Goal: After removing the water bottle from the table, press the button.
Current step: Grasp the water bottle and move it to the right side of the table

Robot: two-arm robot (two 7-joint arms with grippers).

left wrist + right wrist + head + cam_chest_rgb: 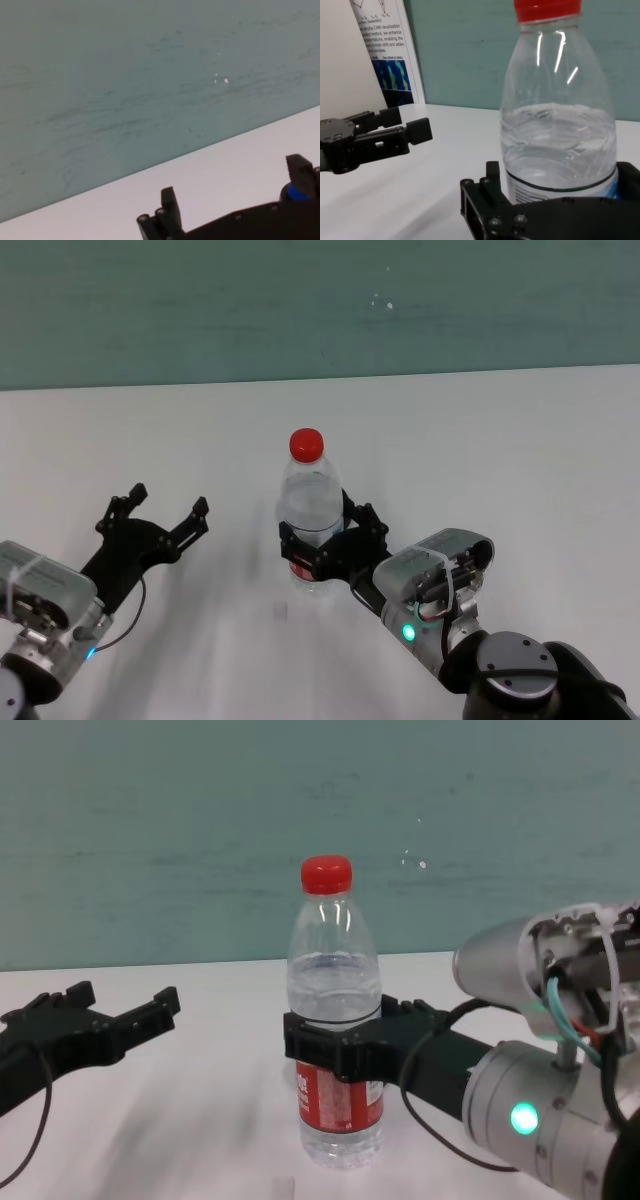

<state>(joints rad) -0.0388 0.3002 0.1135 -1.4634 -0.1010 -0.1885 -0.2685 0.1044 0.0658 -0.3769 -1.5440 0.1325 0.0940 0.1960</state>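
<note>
The right gripper (pixel 335 1045) is clamping the upright water bottle (pixel 336 1020), hiding part of its label; the left gripper (pixel 165 512) is hovering alongside, fingers apart.

Looks a lab: research poster (pixel 385 55) with printed text and blue figures on the wall beside the plain white table (pixel 480 440), teal wall (pixel 300 310) behind.

A poster (pixel 387 55) in the upper left of the right wrist view carries partly legible lines: "visualization", "we enhance", "enabling the", "domain shift and attain".

The bottle (pixel 337 1020) label's white print is unreadable.
</note>
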